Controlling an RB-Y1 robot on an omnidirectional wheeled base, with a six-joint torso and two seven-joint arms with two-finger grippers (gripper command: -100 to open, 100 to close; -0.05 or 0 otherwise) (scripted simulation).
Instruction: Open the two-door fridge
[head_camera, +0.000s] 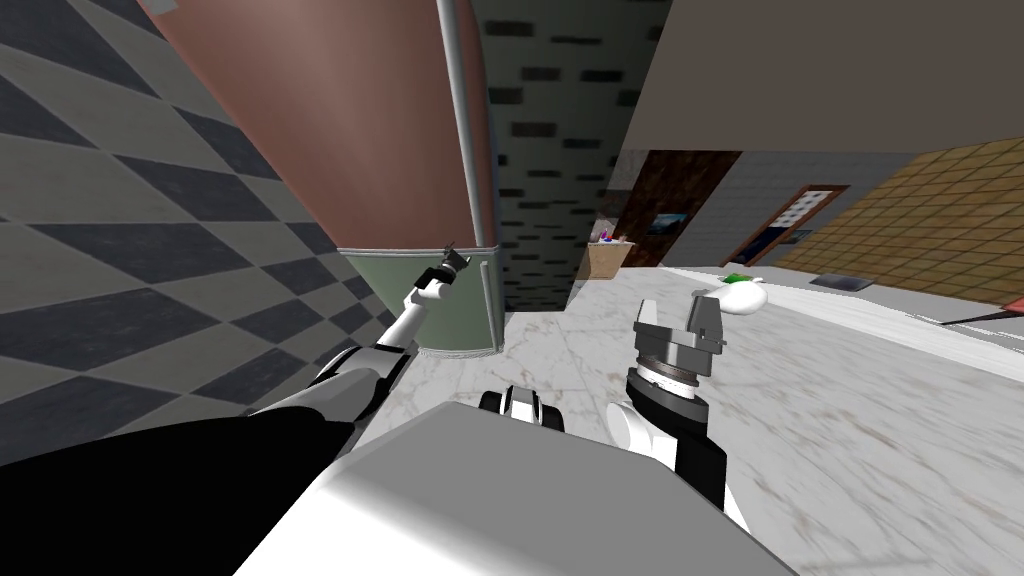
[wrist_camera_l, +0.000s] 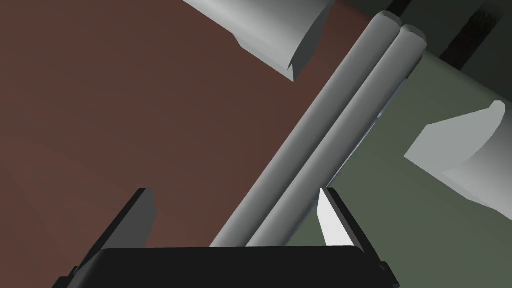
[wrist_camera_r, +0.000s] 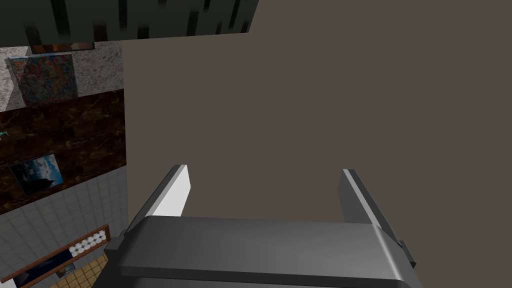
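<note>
The fridge (head_camera: 380, 120) stands ahead to the left. Its brown and green doors appear shut, so no opening is done yet. The left hand (head_camera: 455, 260) is at the seam between the doors, fingers (wrist_camera_l: 142, 212) spread, gripping neither handle. The right hand (head_camera: 677, 305) is spread, well apart from the fridge. Remaining: grip one handle, then pull.

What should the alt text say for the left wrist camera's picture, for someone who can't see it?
The left gripper, fingers open, faces a pair of grey trim strips without gripping them. The strips run side by side along the seam between a reddish-brown door and a dull green door.
</note>
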